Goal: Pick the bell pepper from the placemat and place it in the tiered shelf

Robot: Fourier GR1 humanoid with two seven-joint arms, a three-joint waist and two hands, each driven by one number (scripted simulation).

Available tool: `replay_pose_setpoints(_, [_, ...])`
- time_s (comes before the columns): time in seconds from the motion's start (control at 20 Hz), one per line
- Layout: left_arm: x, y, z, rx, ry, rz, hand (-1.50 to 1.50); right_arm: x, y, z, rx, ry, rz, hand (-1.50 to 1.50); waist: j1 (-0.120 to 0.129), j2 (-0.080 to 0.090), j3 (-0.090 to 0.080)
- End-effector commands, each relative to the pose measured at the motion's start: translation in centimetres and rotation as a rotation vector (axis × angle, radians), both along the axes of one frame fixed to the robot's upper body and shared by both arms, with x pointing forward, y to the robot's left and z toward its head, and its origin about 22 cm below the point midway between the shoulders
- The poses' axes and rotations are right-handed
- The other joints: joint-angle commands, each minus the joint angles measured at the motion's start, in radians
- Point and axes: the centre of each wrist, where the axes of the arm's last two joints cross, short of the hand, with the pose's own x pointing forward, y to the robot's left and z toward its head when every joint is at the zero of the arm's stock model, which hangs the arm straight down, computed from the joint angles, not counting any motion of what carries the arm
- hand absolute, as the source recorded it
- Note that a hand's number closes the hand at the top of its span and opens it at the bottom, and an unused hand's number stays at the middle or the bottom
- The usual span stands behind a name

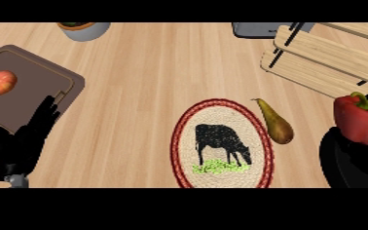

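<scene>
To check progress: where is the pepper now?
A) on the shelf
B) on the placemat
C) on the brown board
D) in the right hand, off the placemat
D: the pepper sits above the right hand at the view's right edge, away from the placemat and below the shelf.

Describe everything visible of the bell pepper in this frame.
The pepper is red and glossy with a green stem at its top, cut off by the view's right edge. It is off the placemat, lifted at the right, sitting on the black right hand, which rises beneath it. It lies right of the pear without touching it, and below the wooden shelf, not yet in it.
</scene>
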Motion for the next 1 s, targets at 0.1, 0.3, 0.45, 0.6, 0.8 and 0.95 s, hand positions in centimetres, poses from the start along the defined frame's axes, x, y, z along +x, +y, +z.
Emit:
replay_pose_setpoints(0.1, [1.0,-2.0,0.0,0.003,-0.026,-0.001,0.0,-2.3,-1.9,4.1,0.04,-0.07,-0.038,1.5,0.005,0.002,0.0])
replay_pose_setpoints(0.3, [-0.4,-0.3,-0.5,-0.002,-0.008,-0.012,0.0,-2.3,-1.0,7.6,0.028,-0.158,-0.113,1.5,0.011,0.0,-0.001])
replay_pose_setpoints(0.45, [0.8,-0.2,0.9,0.004,-0.008,-0.022,0.0,-0.6,-2.9,9.2,-0.058,-0.164,-0.198,1.5,0.012,0.002,-0.001])
replay_pose_setpoints(0.6, [1.0,-0.3,0.9,0.012,-0.015,-0.014,0.0,0.4,-2.8,10.0,-0.152,-0.128,-0.232,1.5,0.015,0.004,-0.001])
replay_pose_setpoints(0.8, [0.8,-1.2,0.4,-0.009,-0.012,-0.016,0.0,2.1,-4.2,12.4,-0.157,-0.101,-0.241,1.5,0.017,0.004,-0.001])
replay_pose_setpoints(0.95, [1.5,-0.9,0.2,-0.004,-0.017,-0.029,0.0,4.1,-4.4,12.8,-0.184,-0.083,-0.237,1.5,0.021,0.007,-0.001])
